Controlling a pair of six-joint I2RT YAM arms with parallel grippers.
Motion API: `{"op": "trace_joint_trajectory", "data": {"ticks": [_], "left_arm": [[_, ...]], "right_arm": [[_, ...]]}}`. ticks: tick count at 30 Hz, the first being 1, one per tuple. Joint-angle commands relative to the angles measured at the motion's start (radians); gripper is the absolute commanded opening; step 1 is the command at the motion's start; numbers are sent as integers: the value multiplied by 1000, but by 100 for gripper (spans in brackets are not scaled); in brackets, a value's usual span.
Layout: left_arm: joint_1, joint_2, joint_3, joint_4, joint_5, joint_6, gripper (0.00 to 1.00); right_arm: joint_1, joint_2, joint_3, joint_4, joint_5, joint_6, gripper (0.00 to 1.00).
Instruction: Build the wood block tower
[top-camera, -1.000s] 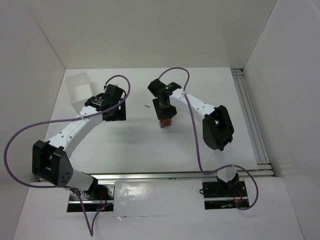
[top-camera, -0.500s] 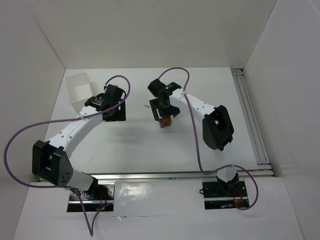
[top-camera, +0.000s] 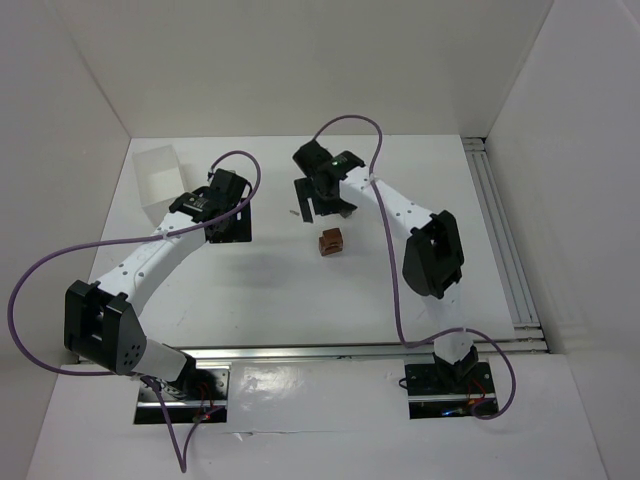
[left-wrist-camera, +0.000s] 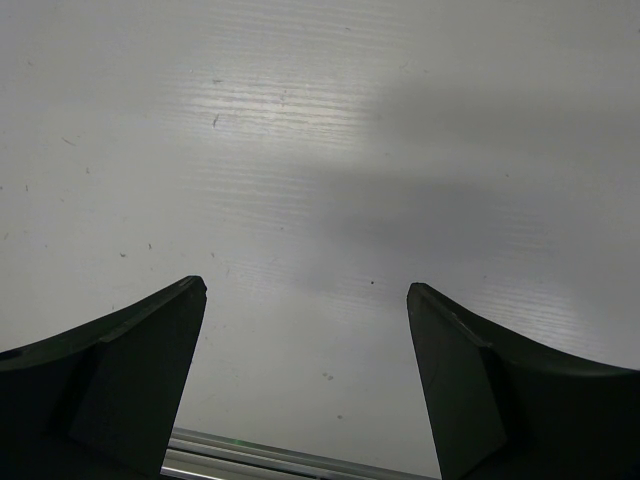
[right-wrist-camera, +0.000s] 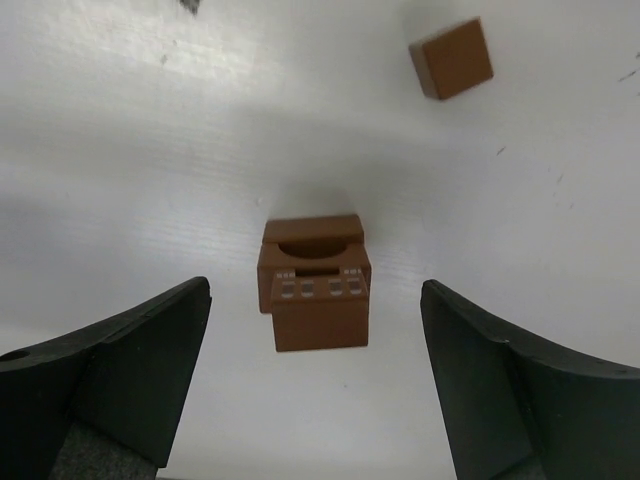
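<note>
A flat white bench fills the floor of a box of plain matte white walls. Its surface is finely ribbed and faintly speckled. Aluminium rails run along its right and near edges.

The left arm and right arm are made of white links with black joints, and thin purple cables loop off them.

A translucent white tray with upright walls stands at the far left corner, just beside the left arm's wrist.

The left end effector hangs over bare bench with its dark, wedge-shaped jaws spread wide and nothing between them. The right end effector is also spread wide and empty. It sits just far of the tower, apart from it.

The tower stands alone near the middle of the bench. It is a narrow stack of smooth reddish-brown cubes, square-edged, with a curved recess in its top; the number of cubes is unclear.

A loose block of the same wood lies flat on the bench, well apart from the tower.
</note>
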Motion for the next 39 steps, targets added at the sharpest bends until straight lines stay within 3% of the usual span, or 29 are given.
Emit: {"op": "trace_joint_trajectory", "data": {"ticks": [1,9,18,39], "left_arm": [[-5,-35,35,0,1,-5,94],[-5,-35,44,0,-17,-5,94],[-5,-17,64,-18,-17,-15,94],[-14,11,84,-37,-17,-33,94]], "right_arm": [[-44,55,102,27,54,15,93],[-165,195,262,86,-50,-31,89],[-234,255,236,146,-95,-131,86],[-234,339,218,189,-168,-194,70]]}}
